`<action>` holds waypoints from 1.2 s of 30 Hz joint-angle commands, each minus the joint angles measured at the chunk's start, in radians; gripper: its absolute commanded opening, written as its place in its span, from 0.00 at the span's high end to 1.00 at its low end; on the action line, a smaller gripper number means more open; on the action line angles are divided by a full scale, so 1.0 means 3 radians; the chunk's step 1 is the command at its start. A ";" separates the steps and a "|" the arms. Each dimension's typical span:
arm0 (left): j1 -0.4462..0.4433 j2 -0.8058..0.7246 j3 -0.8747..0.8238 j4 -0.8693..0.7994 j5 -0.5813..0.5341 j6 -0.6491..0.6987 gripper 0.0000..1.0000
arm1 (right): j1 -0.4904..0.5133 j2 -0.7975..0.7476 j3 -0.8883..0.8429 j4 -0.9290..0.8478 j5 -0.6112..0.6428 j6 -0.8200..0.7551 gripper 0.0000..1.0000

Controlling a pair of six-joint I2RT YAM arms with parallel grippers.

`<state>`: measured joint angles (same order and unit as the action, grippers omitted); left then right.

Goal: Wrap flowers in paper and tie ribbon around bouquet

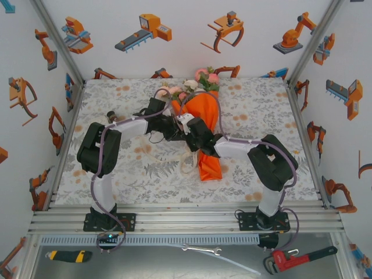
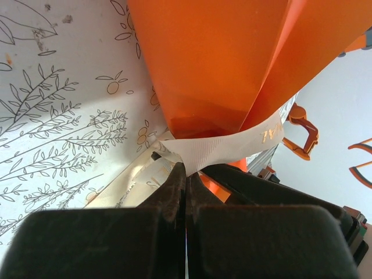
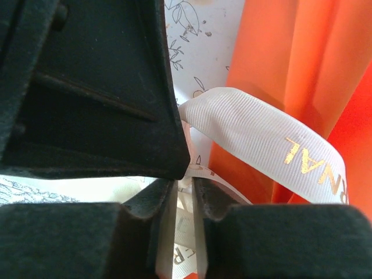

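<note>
Pressed-together black fingers of the left hand [image 2: 185,168] pinch the long, narrow cream-white fabric ribbon [image 2: 221,148]. Leaf-printed table [image 1: 116,168] leaves open cloth near and on both sides; only the back wall [image 1: 174,35] stands close behind the blooms. Mid-table lies the bright orange paper [image 1: 207,116] cone, pink and cream roses [image 1: 200,78] at its far end. Fingers of the right hand [image 3: 185,189] stand a slit apart around a ribbon strand; whether they grip, I cannot tell. Best drawn outward level and evenly, sparing the thin paper

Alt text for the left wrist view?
The left gripper is shut on the cream ribbon, which crosses just below the gathered orange paper. A leaf-print tablecloth lies on the left.
</note>
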<state>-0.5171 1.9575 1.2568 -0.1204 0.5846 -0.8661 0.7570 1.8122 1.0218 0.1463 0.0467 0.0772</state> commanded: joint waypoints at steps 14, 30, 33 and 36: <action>0.0075 -0.0057 -0.0035 0.0088 0.0157 0.0041 0.58 | -0.0013 -0.0454 -0.0118 -0.0121 0.0075 0.0086 1.00; 0.0004 -0.0643 -0.0719 0.0879 0.0736 0.0598 0.43 | -0.0125 -0.0839 0.0189 -0.1482 -0.0199 0.0435 1.00; -0.0157 -0.0719 -0.0914 0.1129 0.0623 0.0720 0.42 | -0.0192 -0.0846 0.0197 -0.1454 -0.0217 0.0536 1.00; -0.0254 -0.0819 -0.1080 0.1244 0.0381 0.0999 0.41 | -0.0243 -0.0859 0.0165 -0.1373 -0.0281 0.0580 1.00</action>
<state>-0.5751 1.7645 0.9619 0.1764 0.7307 -0.6685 0.6975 1.5929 1.0485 -0.2581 -0.0166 0.2157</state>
